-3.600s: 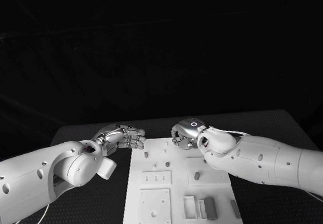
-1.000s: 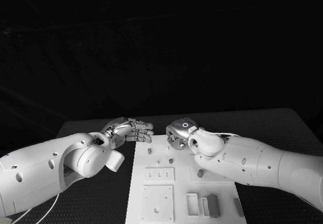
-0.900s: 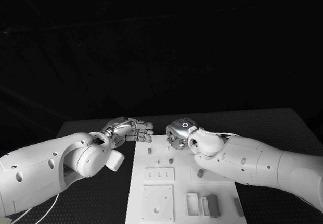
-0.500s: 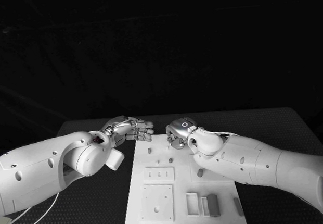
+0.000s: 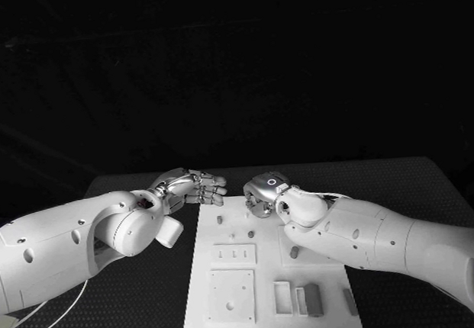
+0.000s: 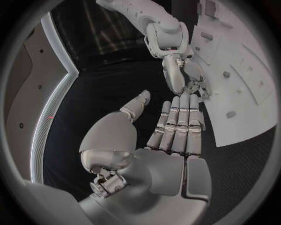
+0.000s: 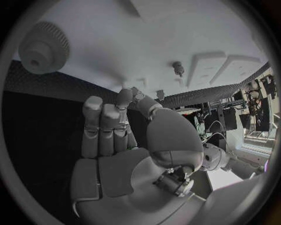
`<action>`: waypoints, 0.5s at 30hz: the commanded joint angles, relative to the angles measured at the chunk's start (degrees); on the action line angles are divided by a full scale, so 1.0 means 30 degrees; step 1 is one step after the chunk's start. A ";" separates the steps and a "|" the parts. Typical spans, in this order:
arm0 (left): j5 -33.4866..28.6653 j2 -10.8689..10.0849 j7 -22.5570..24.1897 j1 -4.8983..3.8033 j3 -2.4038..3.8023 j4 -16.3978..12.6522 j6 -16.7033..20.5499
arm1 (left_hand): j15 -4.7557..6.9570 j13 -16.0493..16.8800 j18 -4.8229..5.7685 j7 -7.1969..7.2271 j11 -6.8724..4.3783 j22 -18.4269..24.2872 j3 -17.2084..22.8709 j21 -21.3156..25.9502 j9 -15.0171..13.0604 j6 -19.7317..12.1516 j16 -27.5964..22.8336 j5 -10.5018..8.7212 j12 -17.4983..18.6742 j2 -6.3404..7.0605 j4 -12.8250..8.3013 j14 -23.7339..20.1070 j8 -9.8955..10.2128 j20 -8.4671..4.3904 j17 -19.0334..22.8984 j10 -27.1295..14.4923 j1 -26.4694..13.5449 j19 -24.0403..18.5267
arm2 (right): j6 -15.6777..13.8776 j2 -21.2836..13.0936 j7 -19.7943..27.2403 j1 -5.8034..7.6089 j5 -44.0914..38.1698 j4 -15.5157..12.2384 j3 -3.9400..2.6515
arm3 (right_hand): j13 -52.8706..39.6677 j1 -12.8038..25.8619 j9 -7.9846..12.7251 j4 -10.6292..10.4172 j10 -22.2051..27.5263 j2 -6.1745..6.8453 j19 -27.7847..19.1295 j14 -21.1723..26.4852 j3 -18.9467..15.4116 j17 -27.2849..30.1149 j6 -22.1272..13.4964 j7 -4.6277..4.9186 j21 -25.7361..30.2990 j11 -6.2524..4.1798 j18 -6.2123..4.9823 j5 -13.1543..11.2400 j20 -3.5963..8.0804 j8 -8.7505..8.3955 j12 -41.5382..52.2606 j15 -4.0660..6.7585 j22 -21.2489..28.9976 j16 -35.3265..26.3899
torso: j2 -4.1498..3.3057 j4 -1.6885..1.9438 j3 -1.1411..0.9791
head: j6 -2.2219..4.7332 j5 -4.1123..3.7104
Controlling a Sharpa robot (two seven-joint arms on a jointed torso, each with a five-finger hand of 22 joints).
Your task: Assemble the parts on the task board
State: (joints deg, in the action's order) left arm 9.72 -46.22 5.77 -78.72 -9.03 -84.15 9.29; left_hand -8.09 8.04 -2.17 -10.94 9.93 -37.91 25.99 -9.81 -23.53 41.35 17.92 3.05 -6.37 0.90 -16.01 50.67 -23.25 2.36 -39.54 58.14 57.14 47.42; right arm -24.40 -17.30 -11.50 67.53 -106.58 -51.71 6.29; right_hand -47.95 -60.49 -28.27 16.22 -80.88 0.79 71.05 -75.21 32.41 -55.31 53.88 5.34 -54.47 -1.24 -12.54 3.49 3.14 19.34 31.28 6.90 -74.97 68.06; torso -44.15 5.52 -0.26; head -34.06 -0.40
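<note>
Your left robot hand (image 5: 191, 189) hovers empty, fingers loosely extended, and your right robot hand is down low, fingers curled, at the far end of the white rectangular task board (image 5: 246, 286) on the black bench (image 5: 416, 188). Small grey parts (image 5: 310, 300) lie near you; reaching back, an arm could sweep them off.

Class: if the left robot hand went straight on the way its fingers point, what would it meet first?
Probably the right robot hand: the left robot hand's fingers point at it near the board's edge, though depth is unclear.

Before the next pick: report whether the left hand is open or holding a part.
Open. The left hand shows straight fingers, thumb apart, palm bare, beside the task board.
</note>
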 commanded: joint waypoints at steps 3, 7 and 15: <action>0.0060 0.0004 0.0115 -0.0055 0.0021 -0.0074 -0.0108 | -0.0025 0.0005 0.0194 -0.0277 0.0034 0.0027 -0.0038 0.0080 0.0016 0.0104 -0.0092 0.0070 0.0084 0.0094 -0.0003 0.0089 0.0064 0.0016 -0.0026 0.0149 -0.0018 0.0087 | 0.0362 0.0015 0.0067 -0.0015 0.0165 0.0152 0.0013 | -0.0024 0.0066 0.0019 -0.0042 -0.0126 0.0170 -0.0025 0.0023 0.0062 0.0012 -0.0131 0.0074 -0.0067 0.0067 -0.0820 0.0048 0.0038 -0.0110 -0.0061 0.0087 -0.0385 0.0068 | 0.0000 -0.0014 -0.0001 | 0.0010 0.0003; 0.0060 0.0009 0.0113 -0.0060 0.0021 -0.0075 -0.0117 | -0.0025 0.0006 0.0194 -0.0277 0.0034 0.0027 -0.0039 0.0082 0.0015 0.0104 -0.0096 0.0071 0.0089 0.0096 -0.0002 0.0091 0.0066 0.0016 -0.0029 0.0151 -0.0020 0.0088 | 0.0362 0.0024 0.0059 -0.0015 0.0394 0.0162 0.0015 | -0.0034 0.0172 0.0206 -0.0093 -0.0089 0.0414 -0.0058 0.0058 0.0077 0.0068 -0.0867 0.0247 -0.0057 0.0222 -0.0820 0.0049 0.0032 -0.0587 -0.0142 -0.0043 -0.0359 0.0043 | -0.0007 -0.0017 -0.0006 | 0.0008 -0.0005; 0.0078 0.0050 0.0131 -0.0064 0.0021 -0.0011 -0.0141 | -0.0025 0.0006 0.0194 -0.0278 0.0035 0.0027 -0.0041 0.0088 0.0015 0.0103 -0.0104 0.0070 0.0099 0.0101 -0.0002 0.0094 0.0070 0.0016 -0.0034 0.0154 -0.0022 0.0090 | 0.0302 0.0023 0.0005 -0.0015 0.0619 0.0170 0.0017 | -0.0082 0.0226 0.0732 -0.0369 -0.0052 0.1025 -0.0032 0.0064 0.0179 0.0155 -0.2738 0.0656 -0.0014 0.0605 -0.0820 0.0045 0.0065 -0.1690 -0.0228 -0.0400 -0.0322 0.0031 | -0.0005 -0.0016 -0.0016 | 0.0013 -0.0006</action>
State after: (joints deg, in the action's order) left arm 9.75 -46.21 5.75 -78.78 -9.03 -84.17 9.29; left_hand -8.09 8.04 -2.17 -10.94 9.93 -37.91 25.99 -9.81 -23.53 41.35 17.92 3.05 -6.37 0.90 -16.01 50.67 -23.25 2.36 -39.58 58.14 57.14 47.41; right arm -24.10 -17.30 -11.52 67.51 -105.22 -51.21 6.33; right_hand -48.14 -59.97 -26.11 15.38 -81.08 3.26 71.14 -75.08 32.92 -54.91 45.77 7.27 -54.47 0.22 -12.53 3.51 3.04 14.46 30.78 6.20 -74.97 68.06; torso -44.15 5.46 -0.29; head -34.02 -0.41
